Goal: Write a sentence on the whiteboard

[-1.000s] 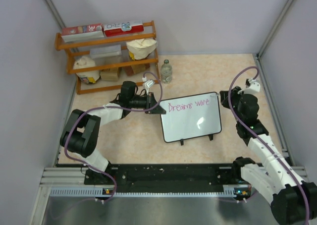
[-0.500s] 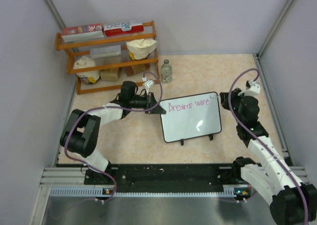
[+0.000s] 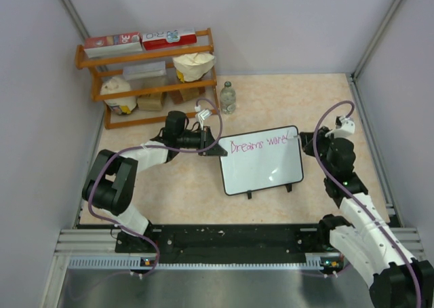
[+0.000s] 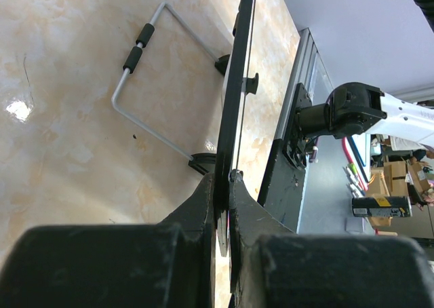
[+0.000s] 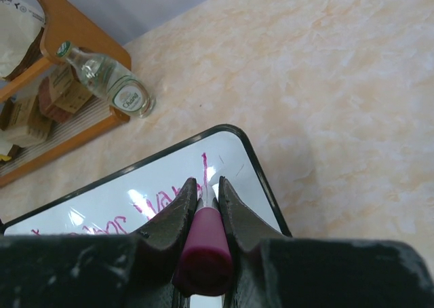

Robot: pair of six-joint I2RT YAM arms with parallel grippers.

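Around the whiteboard (image 3: 261, 165), bare tabletop (image 3: 285, 98) lies open from 12 to 1 o'clock and again at 7 o'clock. A bottle (image 3: 228, 98) stands at 11, a wooden rack (image 3: 146, 77) at 10; the left gripper (image 3: 211, 147) blocks 9, the right gripper (image 3: 303, 138) 2.

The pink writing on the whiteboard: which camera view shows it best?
Top external: both words of the writing face the camera whole. Right wrist shows only part of it, tilted, beyond the marker. Left wrist sees the whiteboard edge-on, so no writing.

Grey walls (image 3: 271, 23), wooden shelf (image 3: 146, 56)
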